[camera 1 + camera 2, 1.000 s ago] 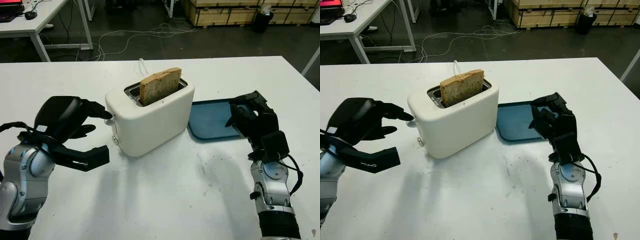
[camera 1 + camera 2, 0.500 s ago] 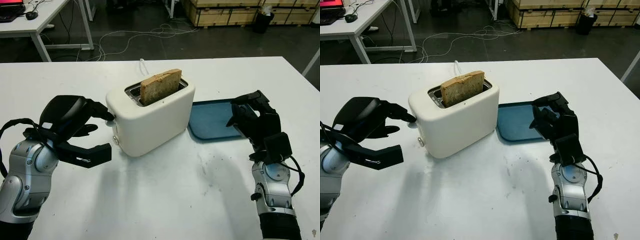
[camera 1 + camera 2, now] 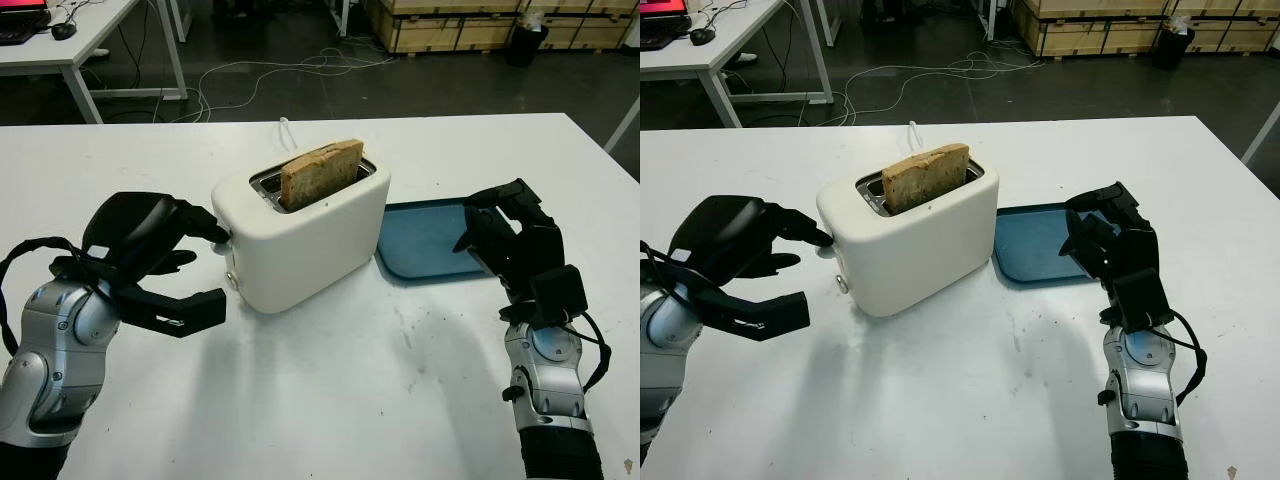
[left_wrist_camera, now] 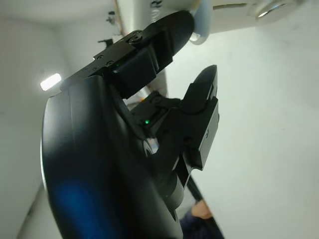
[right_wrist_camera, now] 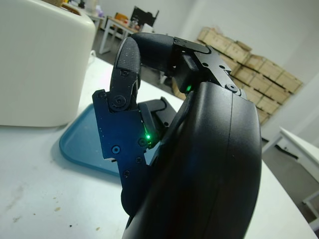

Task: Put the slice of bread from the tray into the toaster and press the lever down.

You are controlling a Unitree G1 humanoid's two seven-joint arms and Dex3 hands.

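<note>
Count on the white table (image 3: pixel 330 400): one toaster (image 3: pixel 300 240), white, with one slice of bread (image 3: pixel 320 172) standing in its slot. One tray (image 3: pixel 425 240), blue. Two robot hands: one left hand (image 3: pixel 150 255), one right hand (image 3: pixel 510 245). One toaster lever (image 4: pixel 202 30), at the left fingertip.

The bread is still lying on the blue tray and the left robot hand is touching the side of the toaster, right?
Not quite. The bread stands upright in the toaster slot, as the left eye view shows; the blue tray holds none. The left robot hand does touch the toaster's side.
</note>
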